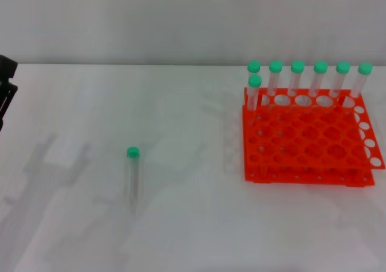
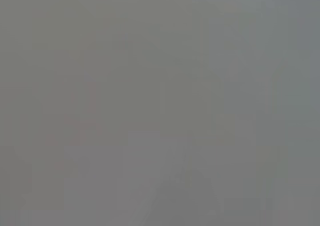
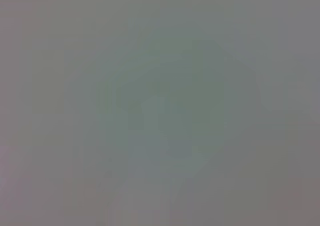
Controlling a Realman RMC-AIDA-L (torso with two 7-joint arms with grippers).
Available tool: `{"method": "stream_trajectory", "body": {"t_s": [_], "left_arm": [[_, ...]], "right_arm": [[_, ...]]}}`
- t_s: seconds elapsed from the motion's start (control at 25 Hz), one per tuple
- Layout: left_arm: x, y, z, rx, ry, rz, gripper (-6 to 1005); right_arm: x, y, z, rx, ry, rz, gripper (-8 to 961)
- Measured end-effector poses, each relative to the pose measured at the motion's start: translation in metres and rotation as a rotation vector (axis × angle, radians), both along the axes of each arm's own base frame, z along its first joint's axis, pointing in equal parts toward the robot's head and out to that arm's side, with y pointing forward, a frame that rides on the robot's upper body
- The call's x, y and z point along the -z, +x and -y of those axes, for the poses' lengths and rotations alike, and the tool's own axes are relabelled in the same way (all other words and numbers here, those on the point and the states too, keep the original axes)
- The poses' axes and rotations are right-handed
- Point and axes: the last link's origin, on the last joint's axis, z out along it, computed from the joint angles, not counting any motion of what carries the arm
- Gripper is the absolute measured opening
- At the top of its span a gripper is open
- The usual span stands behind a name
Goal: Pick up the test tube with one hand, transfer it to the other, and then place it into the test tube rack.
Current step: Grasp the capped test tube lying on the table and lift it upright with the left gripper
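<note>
Test tube point(image 1: 133, 172): lying alone on white bench point(image 1: 181, 224), green cap far end, well left of test tube rack point(image 1: 307, 142). Rack holds 7 capped tubes point(image 1: 297, 79) in back holes. Left tool point(image 1: 6, 91): at left edge, fingers open. Nothing stands between tube and rack.

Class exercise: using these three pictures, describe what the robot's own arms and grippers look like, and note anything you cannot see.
Very little shows. At the head view's left edge sits part of the left gripper: black, angular, with no visible markings or cables. The right gripper is out of view. Both wrist views are blank grey and show no fingers.
</note>
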Motion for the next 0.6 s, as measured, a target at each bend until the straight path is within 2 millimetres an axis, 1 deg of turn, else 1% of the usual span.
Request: {"method": "stream_trajectory", "body": {"t_s": [0.48,0.6], "left_arm": [[-0.0013,0.0010,-0.0032,0.011,-0.021,0.021,863],[-0.0028,0.0010,-0.0074,0.014,-0.041,0.035,863]], "right_arm": [[0.0019,0.0012,-0.0061,0.024,-0.011,0.002,870],[0.0020,0.0022,-0.0072,0.033,-0.014,0.006,870]]}}
